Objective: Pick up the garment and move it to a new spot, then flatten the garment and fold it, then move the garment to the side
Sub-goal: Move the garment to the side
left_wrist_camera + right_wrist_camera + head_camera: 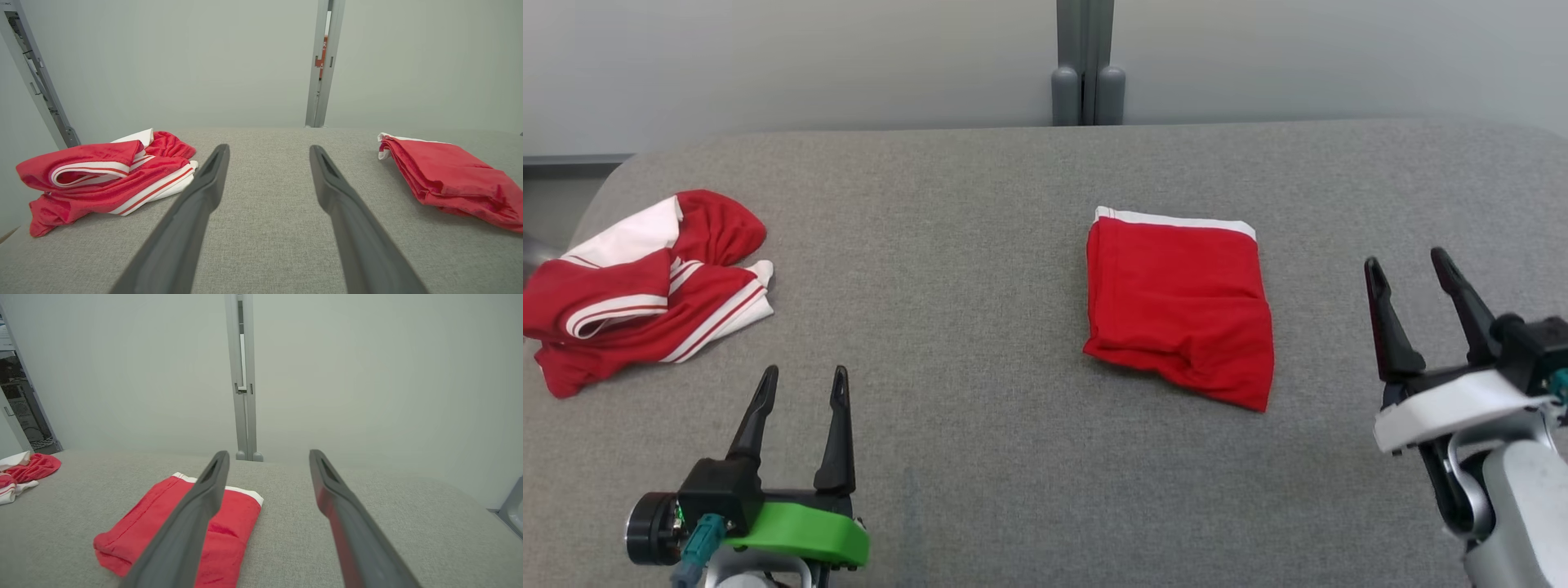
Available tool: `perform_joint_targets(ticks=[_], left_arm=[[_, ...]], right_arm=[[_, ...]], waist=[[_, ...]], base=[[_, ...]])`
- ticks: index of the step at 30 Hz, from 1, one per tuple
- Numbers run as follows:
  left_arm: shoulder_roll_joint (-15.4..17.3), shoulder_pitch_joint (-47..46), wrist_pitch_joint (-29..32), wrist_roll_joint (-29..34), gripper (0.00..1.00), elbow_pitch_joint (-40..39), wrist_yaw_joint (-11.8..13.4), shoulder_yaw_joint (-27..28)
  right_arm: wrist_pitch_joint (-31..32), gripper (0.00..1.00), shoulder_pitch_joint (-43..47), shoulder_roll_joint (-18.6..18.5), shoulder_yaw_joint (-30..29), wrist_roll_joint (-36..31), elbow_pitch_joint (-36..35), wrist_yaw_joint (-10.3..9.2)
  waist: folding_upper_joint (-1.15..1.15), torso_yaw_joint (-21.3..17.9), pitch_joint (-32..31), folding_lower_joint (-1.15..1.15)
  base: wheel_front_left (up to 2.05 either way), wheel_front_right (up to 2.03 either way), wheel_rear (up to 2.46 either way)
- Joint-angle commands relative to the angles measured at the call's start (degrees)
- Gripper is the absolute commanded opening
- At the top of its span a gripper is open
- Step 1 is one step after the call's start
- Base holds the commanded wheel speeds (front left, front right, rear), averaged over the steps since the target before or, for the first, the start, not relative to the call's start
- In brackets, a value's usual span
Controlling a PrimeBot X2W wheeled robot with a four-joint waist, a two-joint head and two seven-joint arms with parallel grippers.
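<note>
The left gripper (804, 376) and right gripper (1406, 261) hovered empty, fingers spread apart. The folded garment (1180, 306) lay right of the worktop's (972, 286) centre; a crumpled garment (645, 286) sat at its left edge. Folding looked done, so shifting aside seemed due: the right gripper would need to pinch all layers together.

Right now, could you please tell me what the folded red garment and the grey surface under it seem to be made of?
The folded red garment looks like soft knit fabric, matte: it sags and wrinkles at its folds. The grey surface seems a woven textile covering, matte, with a fine flecked weave.
</note>
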Motion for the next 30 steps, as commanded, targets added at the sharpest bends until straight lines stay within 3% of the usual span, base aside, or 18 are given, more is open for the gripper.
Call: perform_joint_targets(ticks=[1,14,30], left_arm=[[0.0,-1.4,0.0,-0.2,1.00,-0.2,0.4,-0.3],[-0.2,-6.4,0.0,-1.5,1.00,-0.2,1.6,-4.5],[-0.2,-9.1,0.0,-4.2,1.00,0.1,4.2,-8.7]], right_arm=[[0.2,1.00,-2.4,-0.6,0.6,0.1,0.7,-0.06],[3.3,1.00,-18.3,-4.0,6.0,0.8,15.8,-0.07],[0.2,1.00,-20.8,0.1,8.1,5.3,38.6,-0.07]], waist=[[0.00,1.0,1.6,0.00],[0.00,5.3,9.5,0.00],[0.00,8.0,12.7,0.00]], base=[[0.00,0.00,0.00],[0.00,0.00,0.00],[0.00,0.00,0.00]])
